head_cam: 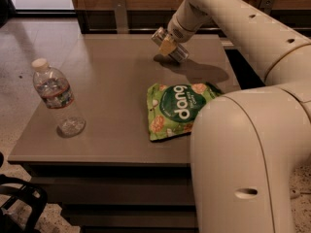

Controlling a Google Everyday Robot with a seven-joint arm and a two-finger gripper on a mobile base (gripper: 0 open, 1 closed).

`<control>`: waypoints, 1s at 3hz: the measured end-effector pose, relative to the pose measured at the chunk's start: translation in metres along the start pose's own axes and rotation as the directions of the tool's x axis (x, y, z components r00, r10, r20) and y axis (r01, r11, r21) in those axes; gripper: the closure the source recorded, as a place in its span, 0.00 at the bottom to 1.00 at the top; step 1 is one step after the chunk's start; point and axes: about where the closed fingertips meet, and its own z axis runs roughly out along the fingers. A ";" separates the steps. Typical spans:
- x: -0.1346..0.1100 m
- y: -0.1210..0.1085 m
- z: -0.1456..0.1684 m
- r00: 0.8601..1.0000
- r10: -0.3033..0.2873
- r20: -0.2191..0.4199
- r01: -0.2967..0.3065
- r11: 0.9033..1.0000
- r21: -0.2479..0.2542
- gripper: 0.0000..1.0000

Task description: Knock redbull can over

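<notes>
A grey-brown table (112,81) fills the middle of the view, seen from above and in front. A cream-coloured robot arm (233,18) reaches in from the upper right, and its large rounded base (243,164) blocks the lower right corner.

The gripper (168,46) is over the far part of the table, right of centre. Its jaws are closed on the redbull can (180,55), with one yellowish finger (167,46) lying across the middle of the can's side. The can is slim and silver-grey, and it is tilted steeply rather than upright. Its upper end points up and to the left, and its lower end slants down to the right, close above the table. Whether that lower end touches the surface is not clear. A dark shadow lies on the table just beside and to the right of the can.

A green snack bag (180,109) printed with the word "dang" lies flat on the near right part of the table, well apart from the can; the robot base hides its right edge.

A clear plastic water bottle (56,98) with a white cap stands upright near the table's left edge, well apart from both the bag and the can.
</notes>
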 end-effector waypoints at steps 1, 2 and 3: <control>0.001 0.016 0.023 0.998 -0.036 -0.047 0.033 0.998 -0.050 1.00; -0.002 0.027 0.038 0.996 -0.062 -0.069 0.056 0.994 -0.090 1.00; -0.004 0.026 0.035 0.996 -0.062 -0.069 0.056 0.994 -0.090 0.82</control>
